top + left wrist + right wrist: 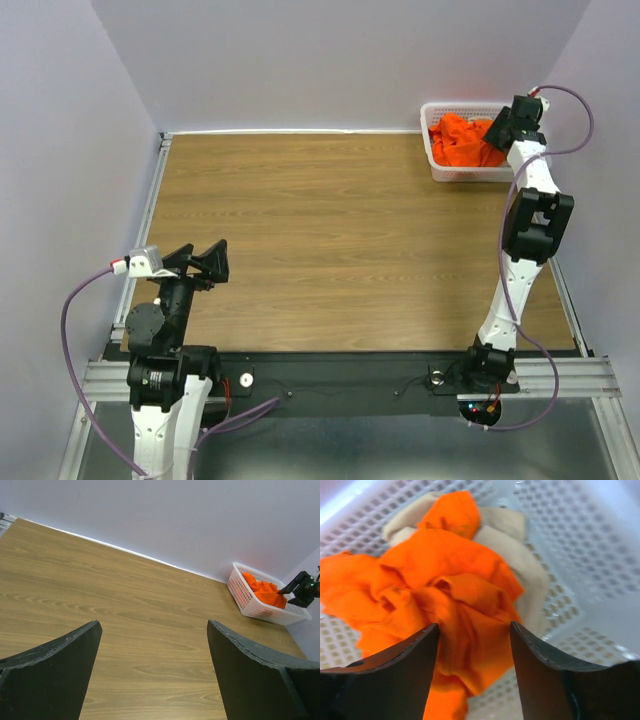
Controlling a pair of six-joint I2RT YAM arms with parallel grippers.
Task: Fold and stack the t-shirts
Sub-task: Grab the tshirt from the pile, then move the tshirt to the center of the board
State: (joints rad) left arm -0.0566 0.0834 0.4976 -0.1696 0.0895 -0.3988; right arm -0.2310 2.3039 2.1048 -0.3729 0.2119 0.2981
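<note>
Wood-grain worktop point(340, 240) carries, far right, a white lattice basket point(470, 176) holding the orange t-shirt point(445, 580) crumpled over the beige t-shirt point(520, 565), right tool point(474, 627) spread astride an orange fold, apparently to pull it out, while the left tool point(154, 624) hovers spread wide.

The left arm point(158, 425) and right arm point(505, 300) are built of white links and black joints. The left gripper point(154, 625) and right gripper point(474, 625) are fitted with black wedge-shaped fingers point(50, 680); purple cables point(66, 310) are attached.
</note>
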